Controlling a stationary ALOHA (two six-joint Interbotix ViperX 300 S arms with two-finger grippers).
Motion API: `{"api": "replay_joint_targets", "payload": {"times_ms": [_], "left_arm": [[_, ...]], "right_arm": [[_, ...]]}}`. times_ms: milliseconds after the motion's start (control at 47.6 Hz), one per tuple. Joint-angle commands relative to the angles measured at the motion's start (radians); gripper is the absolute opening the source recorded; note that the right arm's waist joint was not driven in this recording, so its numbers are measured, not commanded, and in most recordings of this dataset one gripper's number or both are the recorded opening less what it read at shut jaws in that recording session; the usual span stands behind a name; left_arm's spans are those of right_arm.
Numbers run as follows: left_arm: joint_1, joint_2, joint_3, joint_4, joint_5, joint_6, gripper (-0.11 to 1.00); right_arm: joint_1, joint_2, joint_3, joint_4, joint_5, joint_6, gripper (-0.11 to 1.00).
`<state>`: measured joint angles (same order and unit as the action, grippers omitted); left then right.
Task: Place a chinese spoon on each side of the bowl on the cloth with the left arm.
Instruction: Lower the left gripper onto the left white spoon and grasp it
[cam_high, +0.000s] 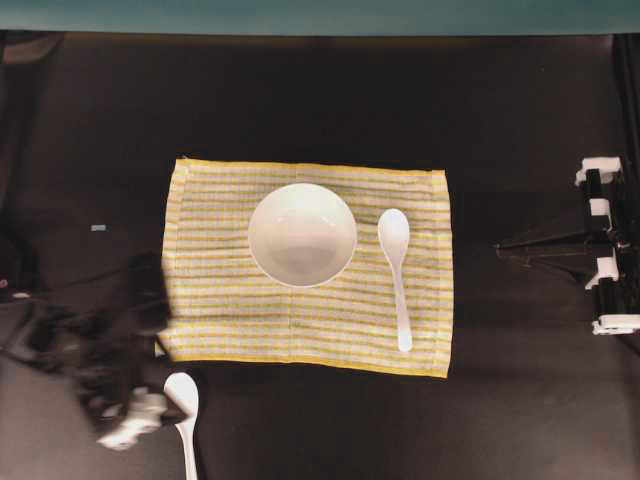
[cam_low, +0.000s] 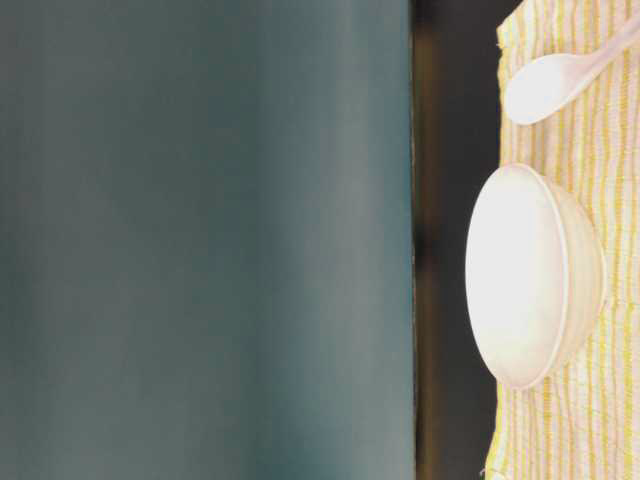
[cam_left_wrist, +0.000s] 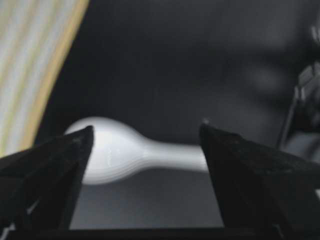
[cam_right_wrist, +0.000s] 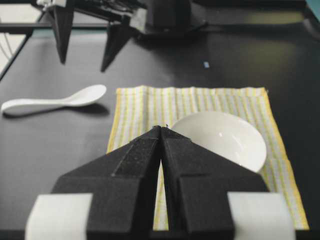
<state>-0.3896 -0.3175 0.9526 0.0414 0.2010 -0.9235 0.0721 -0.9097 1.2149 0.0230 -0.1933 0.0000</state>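
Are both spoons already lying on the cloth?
No: one spoon lies on the cloth, the other spoon on the bare table.

You see the left arm (cam_high: 100, 360) smeared by motion blur, and the near spoon's (cam_high: 184, 410) handle (bottom edge) is cut off.

Overhead straight down, table-level sideways and close, both sharing the bowl (cam_high: 302, 234) on the cloth (cam_high: 310, 330).

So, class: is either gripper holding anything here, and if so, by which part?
Nothing is held. The left gripper is open above the second spoon, which lies on the table; the right gripper is shut and empty.
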Motion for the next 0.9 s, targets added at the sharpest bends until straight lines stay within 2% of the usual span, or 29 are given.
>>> {"api": "replay_joint_targets", "payload": {"times_ms": [0, 42, 189, 525, 882], "left_arm": [[-0.06, -0.061, 0.075, 0.003, -0.028, -0.057, 0.82], [-0.077, -0.077, 0.107, 0.003, -0.035, -0.067, 0.82], [-0.064, -0.072, 0.15, 0.003, -0.049, -0.069, 0.82], [0.035, -0.006, 0.141, 0.005, -0.164, -0.043, 0.82], [0.075, 0.109, 0.135, 0.005, -0.235, -0.014, 0.81]], "right_arm": [[0.0, 0.003, -0.006, 0.003, -0.009, 0.008, 0.0], [0.0, 0.005, -0.006, 0.003, -0.009, 0.008, 0.0], [0.0, 0.008, -0.006, 0.003, -0.012, 0.008, 0.0], [0.0, 0.009, -0.005, 0.003, -0.006, 0.008, 0.0], [0.0, 0.003, -0.003, 0.003, -0.009, 0.006, 0.0]]}}
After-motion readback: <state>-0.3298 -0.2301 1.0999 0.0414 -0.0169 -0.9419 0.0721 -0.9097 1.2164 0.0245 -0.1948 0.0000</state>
